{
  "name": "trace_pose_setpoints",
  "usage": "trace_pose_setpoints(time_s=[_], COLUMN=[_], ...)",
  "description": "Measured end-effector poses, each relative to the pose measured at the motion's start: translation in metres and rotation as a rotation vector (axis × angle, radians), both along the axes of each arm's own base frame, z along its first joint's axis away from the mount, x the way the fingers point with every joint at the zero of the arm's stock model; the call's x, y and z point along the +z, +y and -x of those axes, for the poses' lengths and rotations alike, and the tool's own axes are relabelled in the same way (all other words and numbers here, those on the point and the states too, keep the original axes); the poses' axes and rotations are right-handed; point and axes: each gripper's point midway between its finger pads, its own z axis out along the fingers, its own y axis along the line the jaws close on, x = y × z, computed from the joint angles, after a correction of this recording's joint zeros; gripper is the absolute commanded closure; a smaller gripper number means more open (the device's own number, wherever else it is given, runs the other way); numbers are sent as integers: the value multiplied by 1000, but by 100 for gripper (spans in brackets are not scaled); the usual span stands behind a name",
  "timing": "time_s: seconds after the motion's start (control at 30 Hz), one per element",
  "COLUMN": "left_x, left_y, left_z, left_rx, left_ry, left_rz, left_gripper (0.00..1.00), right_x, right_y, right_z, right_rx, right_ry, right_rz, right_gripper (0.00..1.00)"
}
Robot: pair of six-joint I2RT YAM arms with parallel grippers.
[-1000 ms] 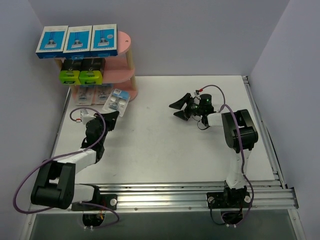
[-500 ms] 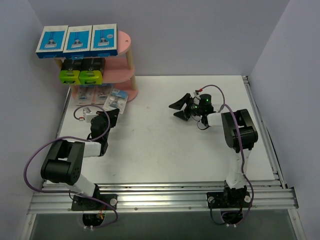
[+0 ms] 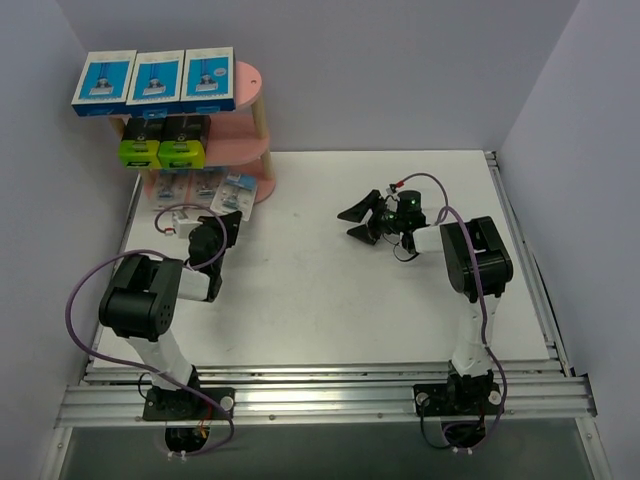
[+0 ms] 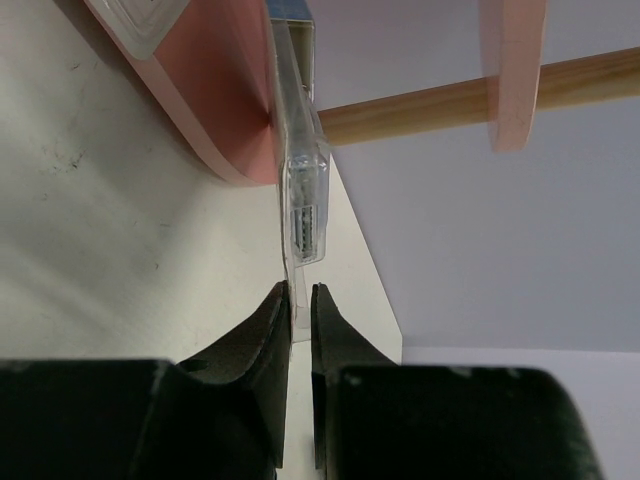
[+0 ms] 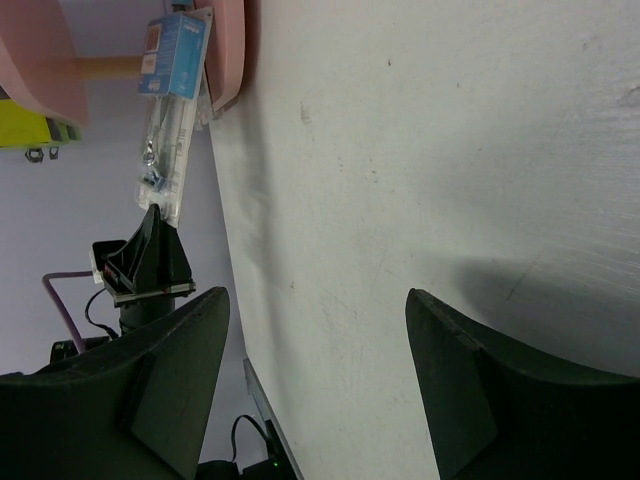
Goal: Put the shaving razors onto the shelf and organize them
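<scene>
At upper left of the top view, the left gripper [image 3: 228,222] has advanced toward the shelf [image 3: 252,78] over the last second, carrying a clear blister pack [image 3: 238,186] with it. The pack was skewed and just off the bottom board. It is still held at a slant beside the other packs on that tier. In the left wrist view the jaws are clamped on the pack's thin near flange, with its far end over the pink board. Judgement: placement is nearly done but the pack still has to be straightened and pushed further in before release.

The right gripper [image 3: 362,218] is unchanged at centre frame over the surface [image 3: 330,290], jaws wide apart, nothing between them. Blue-and-white boxes [image 3: 155,78] line the top tier, black boxes [image 3: 165,140] the middle.

Unclear: whether the pack rests on the board or hangs just above it, since the wrist view shows it edge-on only. The middle board covers the back of the bottom tier, so the pack count there cannot be read.
</scene>
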Motion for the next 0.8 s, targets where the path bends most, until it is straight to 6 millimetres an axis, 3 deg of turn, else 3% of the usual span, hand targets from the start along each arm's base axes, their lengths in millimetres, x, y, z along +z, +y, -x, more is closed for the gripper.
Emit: trace_pose_setpoints(time_s=[0.8], left_x=[-15], left_y=[-7], left_z=[-31], left_rx=[8], left_ry=[-7], left_rz=[-74], left_gripper=[98], right_x=[5], right_y=[-12], right_z=[-7], right_rx=[-22], right_ry=[-11], right_rz=[-22], right_gripper=[34])
